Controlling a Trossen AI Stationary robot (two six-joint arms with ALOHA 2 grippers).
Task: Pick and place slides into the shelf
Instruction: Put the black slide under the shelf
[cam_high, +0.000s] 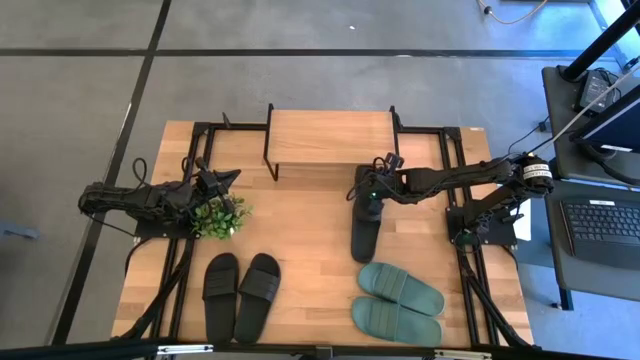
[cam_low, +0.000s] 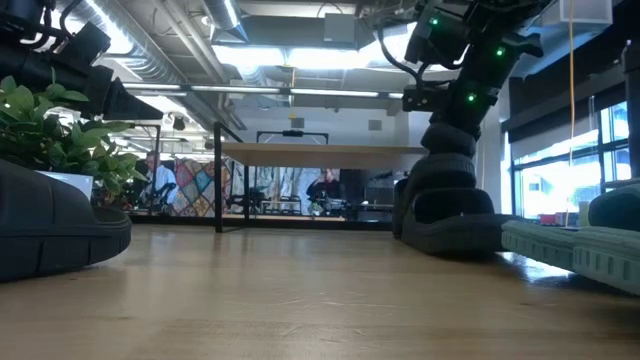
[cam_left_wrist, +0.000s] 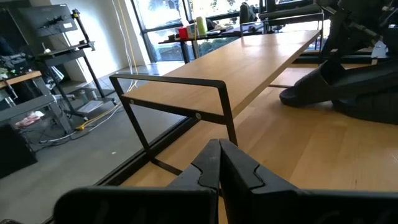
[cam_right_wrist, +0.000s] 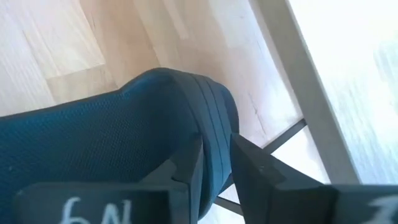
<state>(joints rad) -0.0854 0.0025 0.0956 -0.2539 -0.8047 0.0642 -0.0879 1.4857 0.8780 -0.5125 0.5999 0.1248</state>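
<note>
Wooden tabletop (cam_high: 310, 230) is shared by all; a black slide (cam_high: 366, 222) is pinched by the right gripper (cam_right_wrist: 214, 163) beside the shelf (cam_high: 330, 137) for placing, while the left gripper (cam_left_wrist: 219, 163) is kept closed, empty.

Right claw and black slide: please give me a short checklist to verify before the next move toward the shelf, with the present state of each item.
1. Right claw shut on the end rim of the black slide: ok.
2. Slide off the table: not ok; its far end seems to rest on the table.
3. Shelf top bare: ok.
4. Room under the shelf: ok.
5. Left claw away from the path, shut, near the plant: ok.
6. Green slides out of the path: ok.
</note>
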